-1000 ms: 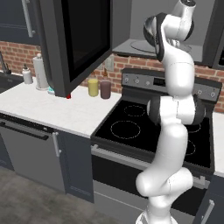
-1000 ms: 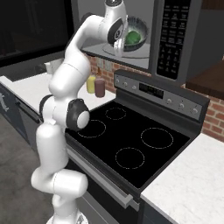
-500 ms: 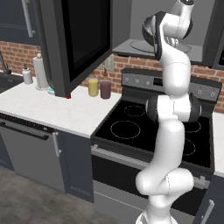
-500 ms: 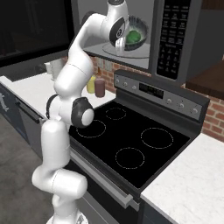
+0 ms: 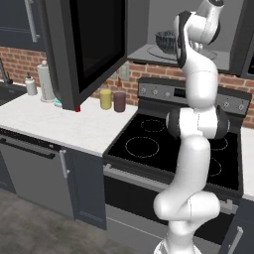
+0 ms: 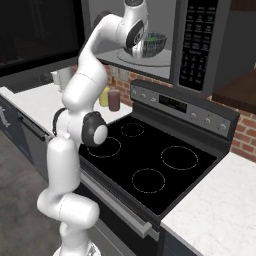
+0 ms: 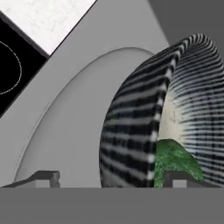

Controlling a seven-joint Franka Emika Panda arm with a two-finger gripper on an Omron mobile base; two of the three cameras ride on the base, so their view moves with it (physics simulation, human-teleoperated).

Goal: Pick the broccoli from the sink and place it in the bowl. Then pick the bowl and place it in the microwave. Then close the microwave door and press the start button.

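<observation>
1. The bowl sits on the round glass turntable inside the microwave, set back from the cavity's front edge; grey floor lies free to one side of it.
2. The gripper stands wide, one fingertip outside the bowl wall and the other inside its rim; neither presses it.
3. The broccoli, lumpy and bright green, lies in the bowl's whitish ribbed interior; the outside is striped dark.
4. The microwave door hangs open over the white counter.
5. The black stove lies below.
</observation>
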